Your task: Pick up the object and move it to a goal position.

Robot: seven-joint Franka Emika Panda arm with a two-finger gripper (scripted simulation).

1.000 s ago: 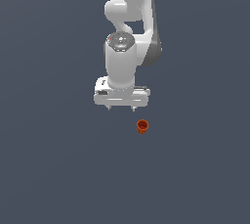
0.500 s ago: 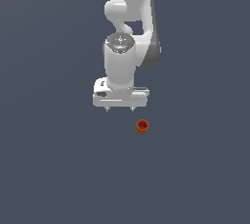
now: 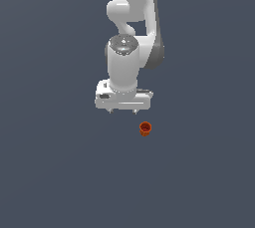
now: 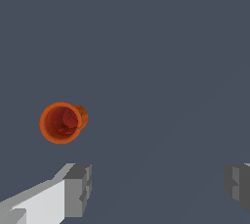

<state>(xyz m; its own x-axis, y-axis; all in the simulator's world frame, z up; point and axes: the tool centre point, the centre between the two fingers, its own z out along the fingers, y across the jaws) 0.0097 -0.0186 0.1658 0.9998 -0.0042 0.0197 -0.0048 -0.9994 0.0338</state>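
The object is a tiny orange-red cup standing upright on the dark grey floor, hollow top showing. It also shows in the wrist view, seen from above with its opening towards the camera. My white gripper points down and hangs above the floor, a little to the exterior view's left of the cup and farther back. Its jaws are wide apart and empty; the two grey fingertips show in the wrist view with the cup outside the gap between them.
The flat dark grey floor fills both views. The white arm rises behind the gripper to the top of the exterior view.
The gripper has shifted very slightly towards the exterior view's left. The cup has not moved.
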